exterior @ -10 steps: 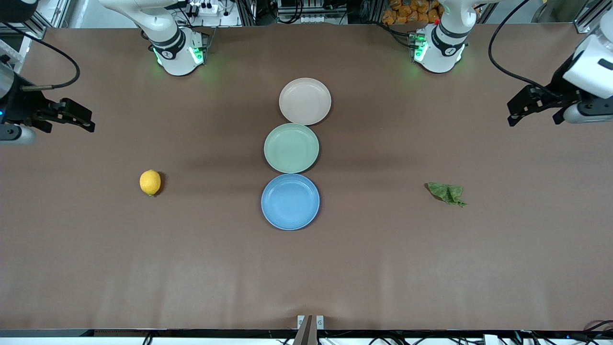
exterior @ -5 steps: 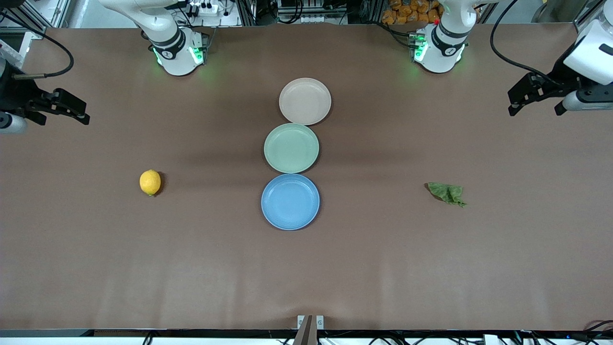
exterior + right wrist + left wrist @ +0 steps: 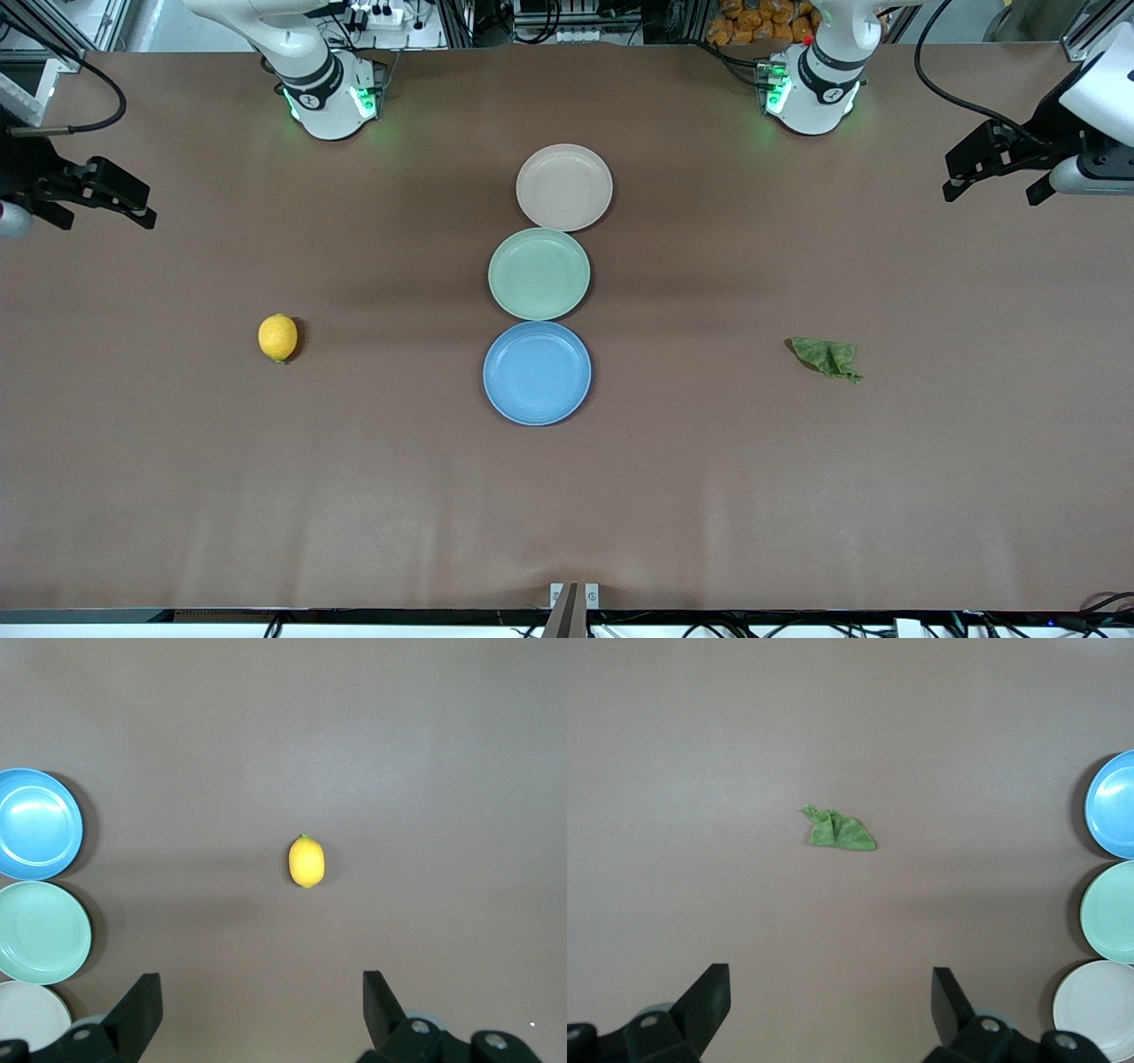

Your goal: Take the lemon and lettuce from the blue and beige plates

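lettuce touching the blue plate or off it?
Apart. The front view shows the lettuce lying on bare table toward the left arm's end, with a wide strip of brown surface between it and the blue plate.

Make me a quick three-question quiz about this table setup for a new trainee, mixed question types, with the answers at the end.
1. True or false: the lemon lies on the blue plate.
2. Which plate sits between the other two? A) beige plate B) green plate C) blue plate
3. Fill in: the lettuce lies on the bare table toward the ____ arm's end.

Key
1. False. It lies on the table toward the right arm's end, apart from every plate.
2. B.
3. Left. The left gripper and the right gripper are both open, up over the table's ends.
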`<state>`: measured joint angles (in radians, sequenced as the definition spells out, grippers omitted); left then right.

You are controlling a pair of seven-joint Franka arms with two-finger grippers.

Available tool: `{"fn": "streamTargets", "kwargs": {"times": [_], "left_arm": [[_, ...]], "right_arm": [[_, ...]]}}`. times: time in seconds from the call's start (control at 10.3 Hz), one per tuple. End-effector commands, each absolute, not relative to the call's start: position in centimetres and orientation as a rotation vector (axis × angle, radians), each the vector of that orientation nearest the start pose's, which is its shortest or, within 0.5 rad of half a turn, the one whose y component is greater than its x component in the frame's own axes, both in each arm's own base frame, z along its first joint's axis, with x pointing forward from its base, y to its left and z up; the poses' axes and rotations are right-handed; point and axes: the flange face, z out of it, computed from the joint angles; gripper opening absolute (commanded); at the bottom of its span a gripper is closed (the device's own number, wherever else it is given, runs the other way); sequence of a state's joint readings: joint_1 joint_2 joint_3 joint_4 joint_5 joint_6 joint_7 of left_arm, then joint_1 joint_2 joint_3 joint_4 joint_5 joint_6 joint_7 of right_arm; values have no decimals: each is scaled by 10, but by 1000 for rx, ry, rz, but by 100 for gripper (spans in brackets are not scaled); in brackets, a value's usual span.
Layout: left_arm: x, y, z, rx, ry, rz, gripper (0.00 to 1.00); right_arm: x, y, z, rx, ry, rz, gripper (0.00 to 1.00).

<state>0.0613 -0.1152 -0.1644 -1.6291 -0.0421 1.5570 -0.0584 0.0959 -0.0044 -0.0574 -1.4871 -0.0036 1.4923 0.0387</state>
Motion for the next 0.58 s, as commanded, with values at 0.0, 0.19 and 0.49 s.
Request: {"fn": "streamTargets", "kwargs": {"times": [0.0,0.19,0.49], "left_arm": [[516,-61,666,-3188,102,-25,100],[519,-60,664,-3186,109,-21,100],[527,-62,652,-3186,108,16,100]], "right_arm": [[549,22,668,-3160,3,-57,100],[548,22,677,-3158,1,-86,100],[551,22,675,-3159,-9,-84,100]]}}
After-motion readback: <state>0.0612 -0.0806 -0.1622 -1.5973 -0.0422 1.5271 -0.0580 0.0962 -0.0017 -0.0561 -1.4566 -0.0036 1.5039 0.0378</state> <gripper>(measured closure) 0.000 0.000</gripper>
